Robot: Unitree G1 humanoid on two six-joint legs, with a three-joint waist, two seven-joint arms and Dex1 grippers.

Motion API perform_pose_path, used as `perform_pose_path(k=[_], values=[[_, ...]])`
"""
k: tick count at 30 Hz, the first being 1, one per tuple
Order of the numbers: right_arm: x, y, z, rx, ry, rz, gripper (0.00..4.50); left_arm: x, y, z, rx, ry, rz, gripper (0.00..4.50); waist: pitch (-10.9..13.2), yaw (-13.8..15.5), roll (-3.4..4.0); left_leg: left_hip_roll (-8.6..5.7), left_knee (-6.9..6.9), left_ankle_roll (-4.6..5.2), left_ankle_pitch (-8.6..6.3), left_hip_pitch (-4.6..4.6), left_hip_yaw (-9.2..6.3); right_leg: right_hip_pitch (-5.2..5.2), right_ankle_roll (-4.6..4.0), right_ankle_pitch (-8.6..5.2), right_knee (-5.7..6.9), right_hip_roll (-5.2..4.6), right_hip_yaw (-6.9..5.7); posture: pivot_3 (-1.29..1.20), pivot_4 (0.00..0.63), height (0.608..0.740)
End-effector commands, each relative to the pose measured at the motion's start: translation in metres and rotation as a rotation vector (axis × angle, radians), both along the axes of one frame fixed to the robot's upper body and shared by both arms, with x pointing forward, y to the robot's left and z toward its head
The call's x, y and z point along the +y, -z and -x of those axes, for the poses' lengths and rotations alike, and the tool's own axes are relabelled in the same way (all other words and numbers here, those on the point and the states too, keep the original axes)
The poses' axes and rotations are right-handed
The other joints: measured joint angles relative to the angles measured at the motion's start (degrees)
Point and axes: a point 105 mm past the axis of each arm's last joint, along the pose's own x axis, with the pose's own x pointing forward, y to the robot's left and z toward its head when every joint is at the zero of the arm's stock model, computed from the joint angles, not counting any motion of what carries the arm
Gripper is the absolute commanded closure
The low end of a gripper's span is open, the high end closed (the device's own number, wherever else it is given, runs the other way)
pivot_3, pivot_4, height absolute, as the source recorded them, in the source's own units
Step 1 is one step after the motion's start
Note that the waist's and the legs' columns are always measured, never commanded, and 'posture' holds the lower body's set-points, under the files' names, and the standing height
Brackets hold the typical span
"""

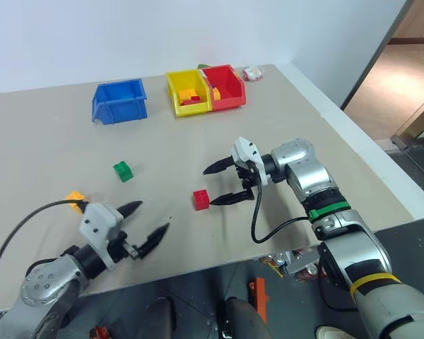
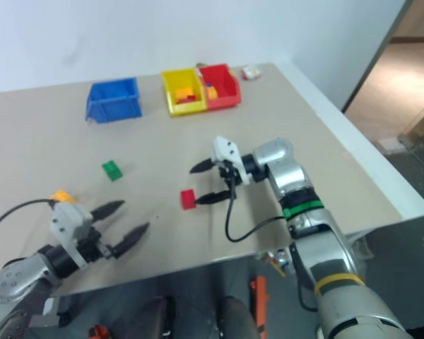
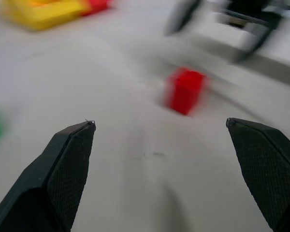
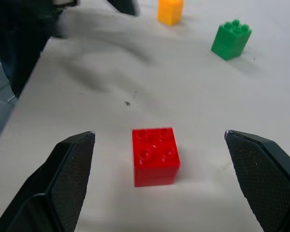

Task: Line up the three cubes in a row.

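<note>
A red cube (image 1: 201, 200) rests on the table near the front, seen close up (image 4: 155, 155) in the right wrist view. My right gripper (image 1: 218, 185) hovers open just right of it, jaws spread and empty, apart from the cube. The green cube (image 1: 123, 171) stands further left and back. The yellow-orange cube (image 1: 75, 200) sits at the left, just behind my left gripper (image 1: 148, 224), which is open and empty above the table's front edge. The left wrist view shows the red cube (image 3: 185, 90) ahead between its fingers.
A blue bin (image 1: 119, 100) stands at the back left. A yellow bin (image 1: 187, 92) and a red bin (image 1: 225, 87), holding heaped bricks, stand side by side at the back centre. The table's front edge (image 1: 198, 265) runs close under both arms.
</note>
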Motion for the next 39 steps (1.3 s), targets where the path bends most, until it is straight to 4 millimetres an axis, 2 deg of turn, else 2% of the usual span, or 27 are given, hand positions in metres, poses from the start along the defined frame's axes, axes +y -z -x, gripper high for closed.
perform_pose_path(k=[1, 5, 7, 9, 12, 18, 23, 26, 33, 39], values=[[0.004, -0.031, 0.005, -0.095, 0.031, -0.133, 0.04, 0.037, -0.022, 0.008, -0.092, -0.294, 0.019, 0.0, -0.01, 0.01, -0.04, 0.02, 0.01, -0.01, -0.01, 0.0, 0.01, -0.01, 0.0, 0.01, 0.0, 0.02, 0.01, 0.0, 0.15, 0.74], [0.01, -0.035, 0.022, -0.104, 0.013, -0.183, 0.04, 0.081, -0.016, 0.021, -0.099, -0.683, 0.043, 0.0, -0.03, 0.04, -0.07, 0.03, 0.02, -0.09, -0.06, 0.01, -0.01, 0.0, -0.04, -0.02, 0.0, 0.08, 0.08, 0.0, 0.15, 0.74], [0.014, -0.035, 0.027, -0.095, 0.0, -0.188, 0.04, 0.086, -0.012, 0.022, -0.094, -0.759, 0.054, 0.0, 0.0, 0.05, -0.12, 0.04, 0.07, -0.09, -0.06, 0.02, 0.05, 0.0, -0.05, -0.01, 0.0, 0.09, 0.08, 0.0, 0.15, 0.74], [0.016, -0.036, 0.029, -0.089, -0.002, -0.192, 0.04, 0.084, -0.013, 0.02, -0.105, -0.771, 0.046, 0.0, 0.01, 0.06, -0.15, 0.05, 0.15, -0.09, -0.06, 0.0, 0.04, -0.01, -0.24, -0.06, 0.0, 0.13, 0.08, 0.0, 0.15, 0.74], [0.018, -0.034, 0.028, -0.101, -0.004, -0.178, 0.04, 0.075, -0.024, 0.007, -0.161, -0.742, 0.05, 0.0, -0.02, 0.14, -0.2, 0.05, 0.28, -0.1, -0.06, 0.01, 0.04, 0.02, -0.26, 0.01, 0.0, 0.13, 0.07, 0.0, 0.15, 0.74], [0.023, -0.035, 0.022, -0.125, 0.017, -0.183, 0.04, 0.066, -0.041, -0.037, -0.151, -0.572, 0.092, 0.0, -0.07, 0.06, -0.33, 0.06, 0.42, -0.09, -0.04, 0.0, 0.03, 0.02, -0.24, 0.16, 0.0, 0.28, 0.17, 0.0, 0.15, 0.74], [0.025, -0.036, 0.017, -0.153, 0.029, -0.178, 0.04, 0.066, -0.048, -0.063, -0.09, -0.635, 0.222, 0.0, -0.04, 0.01, -0.44, 0.12, 0.36, -0.1, -0.05, -0.03, 0.05, 0.0, 0.07, 0.36, -0.02, 0.44, 0.34, 0.0, 0.15, 0.74], [0.025, -0.037, 0.015, -0.162, 0.035, -0.177, 0.04, 0.056, -0.045, -0.075, -0.058, -0.658, 0.221, 0.0, -0.04, 0.04, -0.52, 0.12, 0.32, -0.15, -0.09, -0.03, 0.06, 0.0, 0.1, 0.34, -0.02, 0.46, 0.39, 0.0, 0.15, 0.74], [0.022, -0.039, 0.013, -0.171, 0.054, -0.177, 0.04, 0.044, -0.023, -0.087, 0.007, -0.732, 0.175, 0.0, -0.03, 0.05, -0.59, 0.12, 0.32, -0.19, -0.11, -0.01, 0.1, -0.01, 0.1, 0.35, -0.02, 0.46, 0.44, 0.0, 0.15, 0.74], [0.019, -0.045, 0.011, -0.116, 0.061, -0.197, 0.04, 0.031, -0.022, -0.103, -0.012, -0.694, 0.097, 0.0, -0.03, 0.06, -0.6, 0.12, 0.36, -0.19, -0.1, -0.01, 0.11, -0.01, 0.1, 0.4, -0.02, 0.47, 0.44, 0.0, 0.15, 0.74]])
